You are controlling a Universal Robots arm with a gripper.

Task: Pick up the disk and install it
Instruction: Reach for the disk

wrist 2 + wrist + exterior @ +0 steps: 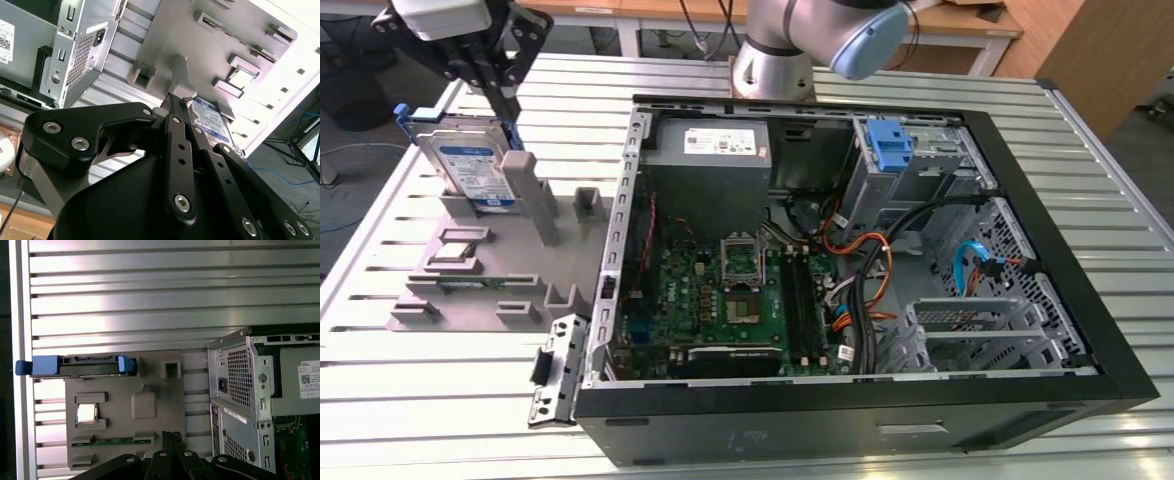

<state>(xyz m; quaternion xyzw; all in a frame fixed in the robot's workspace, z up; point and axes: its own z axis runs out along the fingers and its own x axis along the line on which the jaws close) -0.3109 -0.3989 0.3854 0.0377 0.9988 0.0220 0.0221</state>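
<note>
The gripper (504,105), seemingly clenched and empty, hovers just above the disk (467,165), upright in a grey holder (467,300) on the counter (427,400); nothing picked up or installed yet.

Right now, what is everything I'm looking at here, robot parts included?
disk: 1, silver with blue rails, upright in the tray
tray: 1, grey, on the table beside the case
chip: 1, silver, in a tray pocket
memory stick: 1, green, in a tray slot
case: 1, black, open, on the table
power supply: 1, grey, in a case corner
motherboard: 1, green, on the case floor
caddy: 1, blue, in the case
bracket: 1, silver, on the table against the case
table: 1, silver slats
arm: 1, grey, beyond the case
hand: 1, black, shut, empty, above the disk
</note>
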